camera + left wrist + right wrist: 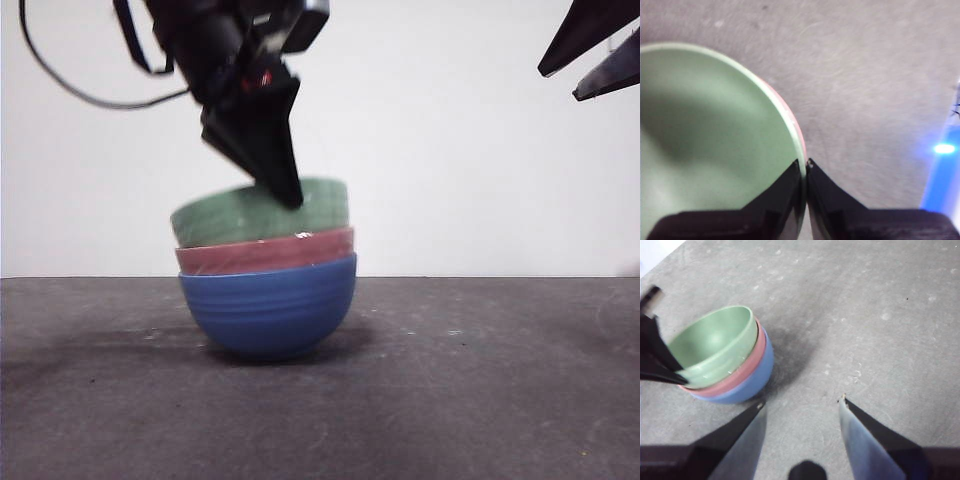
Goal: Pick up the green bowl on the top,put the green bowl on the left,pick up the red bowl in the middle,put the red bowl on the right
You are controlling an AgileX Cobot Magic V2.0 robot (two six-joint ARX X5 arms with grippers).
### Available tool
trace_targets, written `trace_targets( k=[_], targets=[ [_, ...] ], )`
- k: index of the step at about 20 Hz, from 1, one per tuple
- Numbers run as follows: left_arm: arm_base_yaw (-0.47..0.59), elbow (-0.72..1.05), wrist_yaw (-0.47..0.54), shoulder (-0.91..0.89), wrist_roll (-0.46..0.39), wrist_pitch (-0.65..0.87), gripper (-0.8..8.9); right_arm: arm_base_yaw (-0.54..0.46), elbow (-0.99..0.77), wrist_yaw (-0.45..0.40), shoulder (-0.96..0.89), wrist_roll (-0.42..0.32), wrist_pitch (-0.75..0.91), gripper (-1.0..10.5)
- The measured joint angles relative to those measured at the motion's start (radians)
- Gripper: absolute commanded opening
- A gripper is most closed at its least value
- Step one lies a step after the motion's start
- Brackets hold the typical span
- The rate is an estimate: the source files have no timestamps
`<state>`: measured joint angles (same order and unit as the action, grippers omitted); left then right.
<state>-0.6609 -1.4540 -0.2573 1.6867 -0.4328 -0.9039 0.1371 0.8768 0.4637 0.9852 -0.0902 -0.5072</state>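
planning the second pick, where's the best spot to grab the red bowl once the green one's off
Take the red bowl by its rim, one jaw inside and one outside, coming from above. Nested in the blue bowl, only its rim band shows. The left gripper pinches the green bowl likewise.

A green bowl (pixel 250 215) is seen tilted atop a red bowl (pixel 265 253) nested in a blue bowl (pixel 268 310), its rim pinched by the left gripper (pixel 285 190).

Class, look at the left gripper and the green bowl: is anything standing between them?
Nothing visible. The left gripper has its fingers shut on the rim of the green bowl, which sits tilted on top of the red bowl.
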Motion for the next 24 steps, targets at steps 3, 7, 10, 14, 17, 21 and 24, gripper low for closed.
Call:
trace_targets(
  k=[3, 7, 10, 14, 17, 21, 24],
  targets=[
    [-0.013, -0.161, 0.000, 0.000, 0.017, -0.132, -0.08, 0.000, 0.000, 0.000, 0.000, 0.000, 0.000, 2.4],
    [-0.013, -0.243, 0.039, -0.082, 0.093, -0.239, -0.08, 0.000, 0.000, 0.000, 0.000, 0.000, 0.000, 2.2],
    [-0.008, -0.219, 0.183, -0.210, 0.148, -0.282, -0.08, 0.000, 0.000, 0.000, 0.000, 0.000, 0.000, 2.2],
    [0.003, 0.032, 0.295, -0.378, 0.246, -0.174, -0.08, 0.000, 0.000, 0.000, 0.000, 0.000, 0.000, 2.2],
    [0.002, 0.248, 0.343, -0.433, 0.331, -0.092, -0.08, 0.000, 0.000, 0.000, 0.000, 0.000, 0.000, 2.2],
    [0.000, 0.441, 0.350, -0.423, 0.403, 0.087, -0.09, 0.000, 0.000, 0.000, 0.000, 0.000, 0.000, 2.2],
    [0.000, 0.539, 0.329, -0.409, 0.433, 0.184, -0.09, 0.000, 0.000, 0.000, 0.000, 0.000, 0.000, 2.2]
  ],
)
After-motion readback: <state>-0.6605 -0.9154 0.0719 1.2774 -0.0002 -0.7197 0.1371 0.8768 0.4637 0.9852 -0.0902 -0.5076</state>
